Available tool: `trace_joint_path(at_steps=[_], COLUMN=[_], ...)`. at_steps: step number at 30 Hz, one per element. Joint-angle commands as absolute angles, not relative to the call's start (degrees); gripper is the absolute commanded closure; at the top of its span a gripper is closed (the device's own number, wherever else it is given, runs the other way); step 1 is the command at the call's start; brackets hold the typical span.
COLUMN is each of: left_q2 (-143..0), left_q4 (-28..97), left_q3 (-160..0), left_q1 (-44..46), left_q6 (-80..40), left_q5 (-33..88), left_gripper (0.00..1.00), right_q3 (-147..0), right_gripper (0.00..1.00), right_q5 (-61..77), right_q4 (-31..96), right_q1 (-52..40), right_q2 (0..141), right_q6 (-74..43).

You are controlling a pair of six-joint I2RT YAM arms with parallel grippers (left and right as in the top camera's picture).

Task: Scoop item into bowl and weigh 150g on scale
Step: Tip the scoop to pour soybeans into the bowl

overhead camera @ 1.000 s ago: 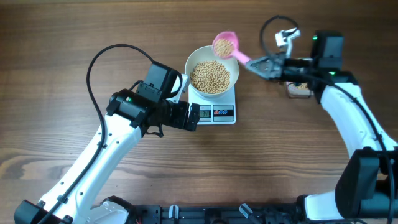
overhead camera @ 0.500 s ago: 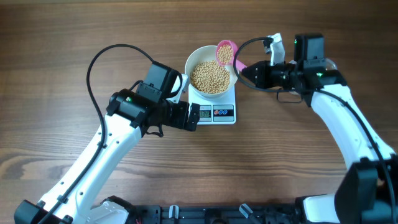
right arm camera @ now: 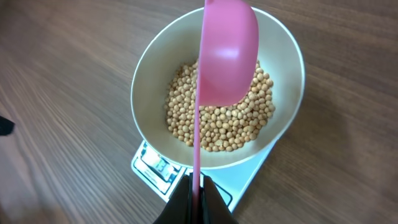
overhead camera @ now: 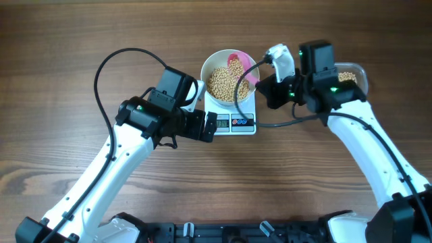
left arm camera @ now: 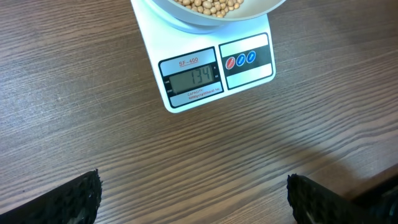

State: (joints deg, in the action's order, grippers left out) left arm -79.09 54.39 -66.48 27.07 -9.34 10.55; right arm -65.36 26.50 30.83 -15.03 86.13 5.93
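Note:
The white bowl (overhead camera: 210, 67) stands on the scale (overhead camera: 244, 124), holding a heap of tan beans (overhead camera: 223, 82). My right gripper (overhead camera: 265, 92) is shut on the handle of a pink scoop (overhead camera: 243, 71). The scoop's cup hangs over the right of the bowl. In the right wrist view the scoop (right arm camera: 227, 56) is rolled on its side above the beans (right arm camera: 217, 127), and no beans show in it. My left gripper (left arm camera: 194, 190) hovers open over bare wood in front of the scale (left arm camera: 249, 78). The scale's display (left arm camera: 191, 77) reads 134.
A clear plastic tub (overhead camera: 351, 75) with more beans sits at the right, partly hidden behind my right arm. A black cable loops from the right wrist over the scale's right edge. The left arm's body lies just left of the scale.
My right arm has swung left and closer to the bowl, rolling the pink scoop over. Beans still show in the scoop in the overhead view. The left arm is still.

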Motion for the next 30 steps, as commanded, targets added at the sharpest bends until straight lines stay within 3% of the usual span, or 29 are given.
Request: trace_joint_path(at_steps=[1, 30], left_q2=[-79.31, -79.31], left_q4=[54.41, 54.43], left_q3=[-66.32, -66.32], left_q1=[27.22, 27.22], left_q6=[-9.47, -9.47], left_q5=[11.25, 11.25], left_gripper=[0.00, 0.00], right_q3=[-66.43, -66.48], right_gripper=[0.96, 0.95], right_q5=[22.90, 19.18], right_q4=[29.41, 29.19], right_q1=[-16.47, -17.45], right_q2=[85.65, 85.06], right_q6=[9.23, 13.43])
